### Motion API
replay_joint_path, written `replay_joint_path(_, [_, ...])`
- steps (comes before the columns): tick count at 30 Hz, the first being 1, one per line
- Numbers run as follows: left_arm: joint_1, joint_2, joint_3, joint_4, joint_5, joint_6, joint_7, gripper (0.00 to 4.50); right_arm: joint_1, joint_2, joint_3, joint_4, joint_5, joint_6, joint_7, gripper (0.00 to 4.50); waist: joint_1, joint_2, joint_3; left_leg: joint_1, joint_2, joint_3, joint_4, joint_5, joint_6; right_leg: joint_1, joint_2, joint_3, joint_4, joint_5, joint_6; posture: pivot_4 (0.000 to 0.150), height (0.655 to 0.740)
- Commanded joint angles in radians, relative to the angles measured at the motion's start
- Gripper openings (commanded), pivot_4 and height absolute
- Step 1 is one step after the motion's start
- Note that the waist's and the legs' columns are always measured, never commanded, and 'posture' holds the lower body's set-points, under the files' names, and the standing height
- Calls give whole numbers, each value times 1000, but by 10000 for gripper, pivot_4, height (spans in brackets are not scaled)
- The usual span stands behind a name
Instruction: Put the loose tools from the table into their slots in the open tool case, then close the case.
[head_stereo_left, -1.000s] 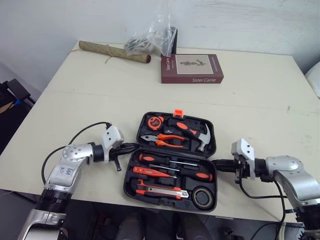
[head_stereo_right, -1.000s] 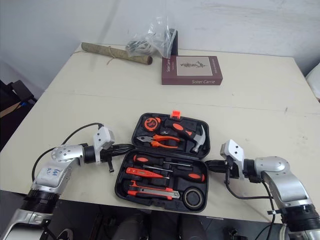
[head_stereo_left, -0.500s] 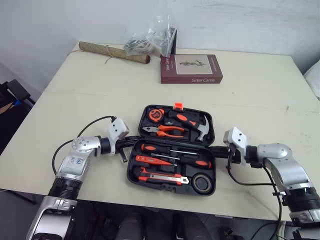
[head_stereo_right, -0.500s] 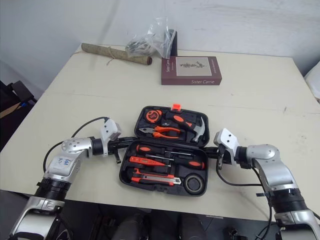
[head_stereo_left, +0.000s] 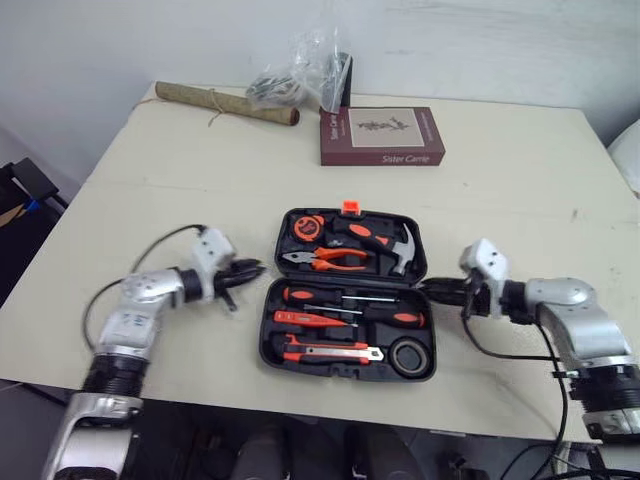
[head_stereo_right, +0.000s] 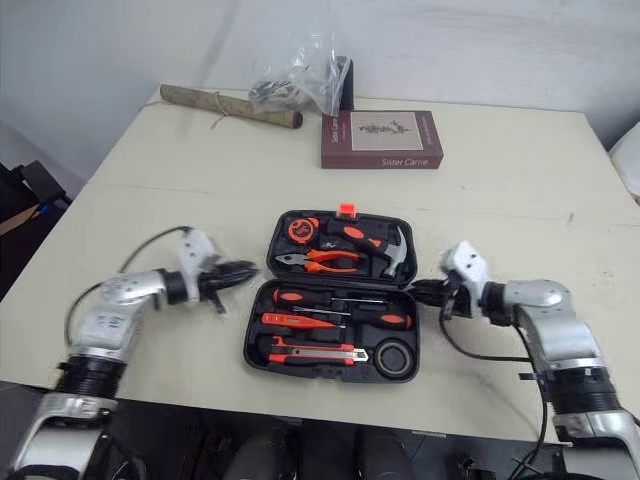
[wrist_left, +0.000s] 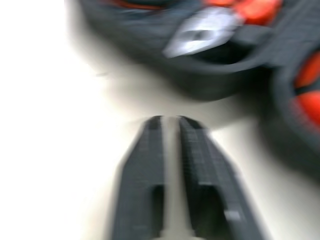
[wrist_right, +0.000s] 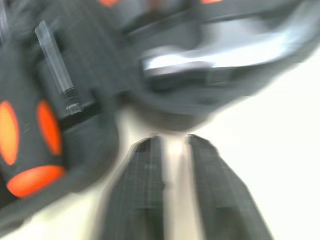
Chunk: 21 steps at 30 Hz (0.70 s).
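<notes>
- The tool case (head_stereo_left: 348, 292) lies open near the table's (head_stereo_left: 520, 210) front edge, its lid flat on the far side with an orange latch (head_stereo_left: 350, 207) at its rim.
- The lid half holds a tape measure (head_stereo_left: 306, 227), pliers (head_stereo_left: 325, 259) and a hammer (head_stereo_left: 400, 248). The near half holds screwdrivers (head_stereo_left: 350, 318), a utility knife (head_stereo_left: 325, 352) and a roll of black tape (head_stereo_left: 408, 354).
- The left gripper (head_stereo_left: 255, 269) is just beside the case's left side. Its 2 fingers (wrist_left: 150, 170) are close together with a slim gap and nothing between them.
- The right gripper (head_stereo_left: 426, 287) is at the case's right side, where the 2 halves join. Its fingers (wrist_right: 145, 185) are likewise close together and empty.
- At the far edge, a maroon book (head_stereo_left: 382, 136) reads "Sister Carrie", next to a plastic bag (head_stereo_left: 300, 70) and a rolled bundle (head_stereo_left: 225, 102).
</notes>
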Motion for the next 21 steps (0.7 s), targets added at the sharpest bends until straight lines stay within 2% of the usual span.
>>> replay_joint_path(1, [-19,49,85,-193,-136,247,26,27362,-33,-69,-107,-150,147,359,-80,31074,2,0,0,0,0,0,0,0,0,0,0,0,0,0,0,1500,7400])
replay_joint_path(2, [-29,57,90,-221,-155,304,38,31567,-46,-87,-112,-172,165,453,-108,35762,5,0,0,0,0,-1,1,0,0,1,0,0,0,0,0,1500,7400])
replay_joint_path(4, [-96,81,72,-269,-221,537,70,40963,-179,-91,-135,-163,227,823,-189,44903,4,0,0,1,0,-2,1,0,0,4,-1,0,-2,0,0,1500,7400])
replay_joint_path(5, [-122,88,64,-282,-241,622,84,44541,-235,-82,-147,-153,248,955,-218,45000,3,0,0,1,-1,-2,1,0,1,3,-1,0,-2,0,0,1500,7400])
replay_joint_path(7, [-191,76,36,-267,-245,739,127,44541,-316,-54,-156,-121,277,1106,-270,45000,3,0,0,0,-2,-2,0,0,1,2,-2,0,-2,0,0,1500,7400])
replay_joint_path(10, [-315,6,-3,-168,-191,863,255,44541,-362,-33,-92,-80,297,1132,-388,45000,7,0,0,0,-2,-3,-4,1,-1,1,-1,0,-1,0,0,1500,7400])
replay_joint_path(13, [-374,-26,-77,-72,-131,845,287,44541,-418,30,-72,-9,322,1132,-491,45000,1,0,0,-5,-4,-1,-3,1,0,-5,-1,2,0,0,0,1500,7400])
replay_joint_path(19, [-432,-86,-100,32,-124,842,290,44541,-472,121,-74,72,237,1132,-648,45000,1,0,0,-32,-2,1,11,3,0,-33,1,3,14,0,0,1500,7400])
replay_joint_path(21, [-442,-102,-107,44,-124,846,291,44541,-482,132,-61,85,224,1132,-657,45000,2,-1,0,-32,-2,1,13,3,0,-32,0,3,16,0,0,1500,7400])
